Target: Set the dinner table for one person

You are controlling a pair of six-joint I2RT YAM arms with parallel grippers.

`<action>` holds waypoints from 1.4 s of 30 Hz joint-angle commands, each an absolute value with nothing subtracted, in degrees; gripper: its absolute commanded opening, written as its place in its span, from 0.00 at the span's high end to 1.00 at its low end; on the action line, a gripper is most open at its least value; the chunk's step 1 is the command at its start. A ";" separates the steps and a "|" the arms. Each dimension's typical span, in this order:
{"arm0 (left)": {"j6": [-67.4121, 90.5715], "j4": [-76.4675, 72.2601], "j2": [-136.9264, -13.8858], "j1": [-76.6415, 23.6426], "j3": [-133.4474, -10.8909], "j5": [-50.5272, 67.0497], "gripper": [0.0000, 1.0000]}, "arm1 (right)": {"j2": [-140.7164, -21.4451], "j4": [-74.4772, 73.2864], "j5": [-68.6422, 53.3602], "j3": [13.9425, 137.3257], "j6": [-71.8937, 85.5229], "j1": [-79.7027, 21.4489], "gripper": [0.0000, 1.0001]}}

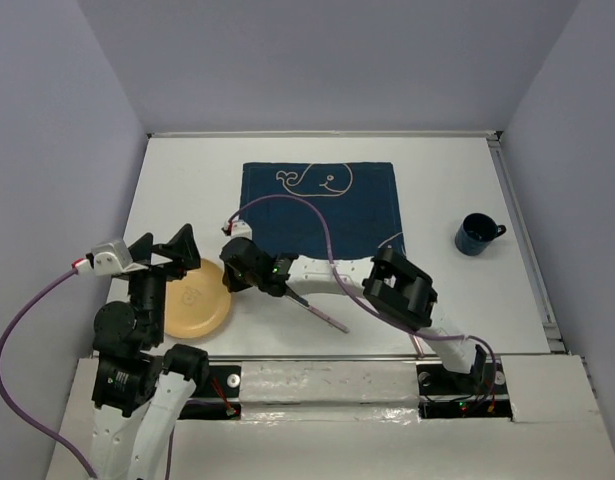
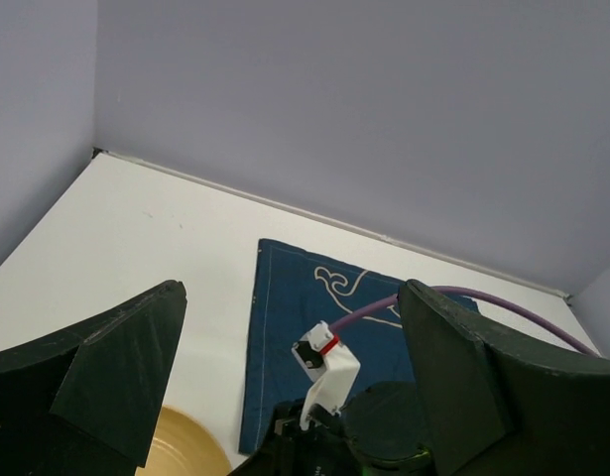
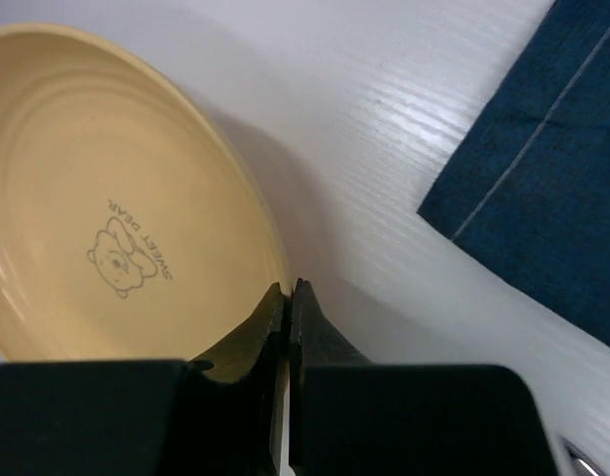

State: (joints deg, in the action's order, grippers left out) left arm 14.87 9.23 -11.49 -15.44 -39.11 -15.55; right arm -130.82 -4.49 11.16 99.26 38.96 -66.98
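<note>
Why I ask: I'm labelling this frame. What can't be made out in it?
Right wrist: the right claw is shut at the rim of the plate; its fingers hide whether the rim is pinched.
Top external: the utensil is too small to name, one end hidden under the right arm.
Left wrist: the open left claw and the bottom edge cut off most of the plate.
Top external: the mug is too dark inside to see.

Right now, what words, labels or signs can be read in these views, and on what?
"SWEET BEAR": printed inside the plate, by a small bear drawing; right wrist view.
Placemat: whale drawing only, no words.
Mug: nothing readable.
</note>
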 commanded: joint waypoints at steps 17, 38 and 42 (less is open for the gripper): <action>13.98 5.45 -12.74 -15.21 -38.76 -13.36 0.01 | -100.90 -6.94 7.12 75.50 32.61 -31.74 1.00; 14.24 5.63 -13.01 -15.47 -38.76 -11.51 0.01 | -109.15 -7.38 -1.39 76.02 32.08 -25.22 0.96; 14.24 5.63 -12.66 -15.47 -38.76 -11.51 0.01 | -110.92 -8.00 -1.84 76.90 31.82 -25.22 0.90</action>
